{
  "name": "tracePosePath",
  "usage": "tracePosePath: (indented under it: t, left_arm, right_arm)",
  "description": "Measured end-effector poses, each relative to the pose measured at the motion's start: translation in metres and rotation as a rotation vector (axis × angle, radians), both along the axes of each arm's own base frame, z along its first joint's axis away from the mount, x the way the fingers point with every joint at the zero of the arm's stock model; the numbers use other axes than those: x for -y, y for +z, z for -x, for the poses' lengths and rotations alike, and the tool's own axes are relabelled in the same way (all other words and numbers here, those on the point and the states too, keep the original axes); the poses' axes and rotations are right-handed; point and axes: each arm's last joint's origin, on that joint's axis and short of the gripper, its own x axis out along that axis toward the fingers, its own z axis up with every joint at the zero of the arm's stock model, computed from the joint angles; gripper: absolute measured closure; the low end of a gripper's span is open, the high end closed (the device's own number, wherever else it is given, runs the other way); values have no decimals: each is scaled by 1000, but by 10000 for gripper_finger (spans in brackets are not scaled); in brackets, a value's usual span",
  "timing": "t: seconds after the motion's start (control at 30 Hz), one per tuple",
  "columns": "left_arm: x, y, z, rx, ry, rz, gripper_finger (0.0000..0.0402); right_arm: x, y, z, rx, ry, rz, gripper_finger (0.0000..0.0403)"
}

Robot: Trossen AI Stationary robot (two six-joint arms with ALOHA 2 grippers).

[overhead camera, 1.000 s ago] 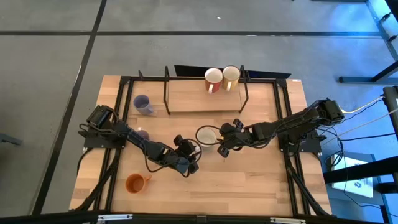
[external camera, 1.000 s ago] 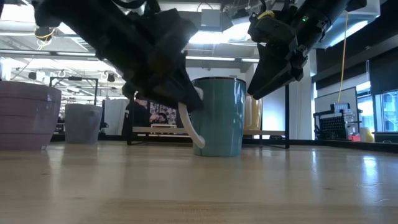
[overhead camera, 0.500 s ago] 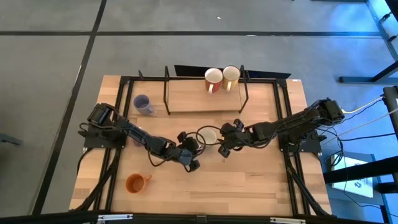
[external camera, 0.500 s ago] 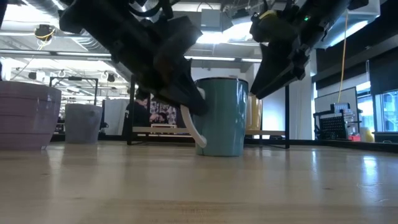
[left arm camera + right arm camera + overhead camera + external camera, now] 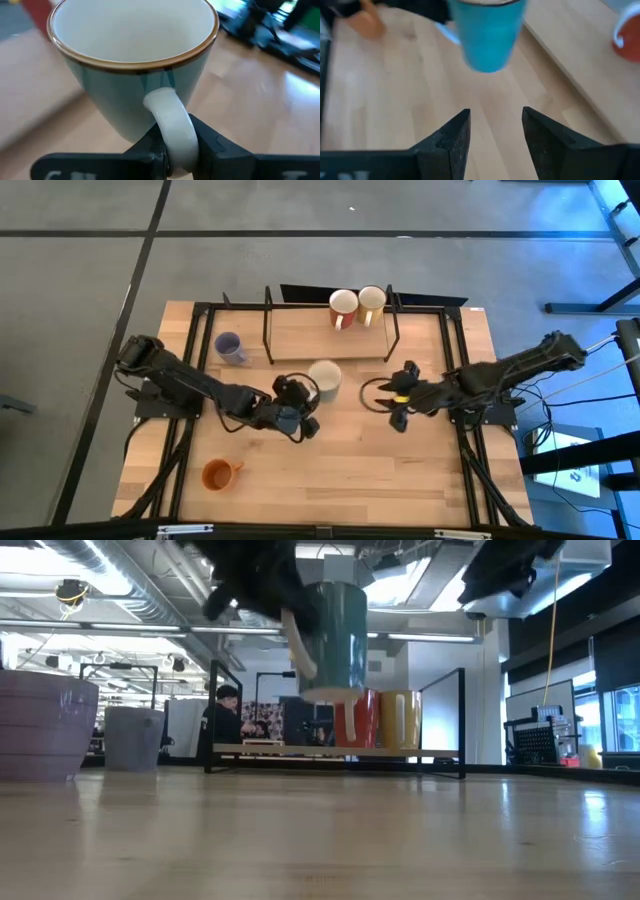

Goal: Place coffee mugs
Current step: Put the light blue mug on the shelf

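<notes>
Table: I work over pale, smooth wooden planks (image 5: 400, 470).
Mug: the glossy teal mug (image 5: 338, 625), cream inside, hangs mid-table above the wood.
Left gripper (image 5: 176, 150): clamped on its looped handle.
Right gripper (image 5: 494, 131): right of the mug, jaws apart.

Left hand (image 5: 177, 150) clamped on white handle (image 5: 172, 125) of teal mug (image 5: 135, 75); cream interior, brown rim; wooden table (image 5: 260, 105) beneath.

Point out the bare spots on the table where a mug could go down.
Free: the front strip between the orange mug and the table's right edge; the shelf board left of its two mugs. Crowded: mid-table, where the left gripper lifts the teal mug.
</notes>
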Motion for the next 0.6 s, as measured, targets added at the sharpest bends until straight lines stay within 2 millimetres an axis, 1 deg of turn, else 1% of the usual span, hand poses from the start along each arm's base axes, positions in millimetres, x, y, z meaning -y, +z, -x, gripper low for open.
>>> tracePosePath:
  t: [0.07,0.2,0.3,0.4,0.47,0.6]
  left_arm:
    - [-5,14,-3,5,57,-7,363]
    - [-15,36,-10,93,207,-26,363]
    - [-32,46,-14,134,310,-67,363]
    - [-56,50,-18,146,388,-72,363]
    - [-74,48,-20,132,425,-70,363]
    - [-107,44,-23,99,478,-63,363]
  right_arm:
    - [3,9,11,27,54,14,237]
    - [11,24,33,77,104,37,237]
    - [17,31,49,98,103,54,237]
    - [22,36,60,126,82,74,237]
    - [25,37,67,120,72,86,237]
    - [28,37,75,104,64,97,237]
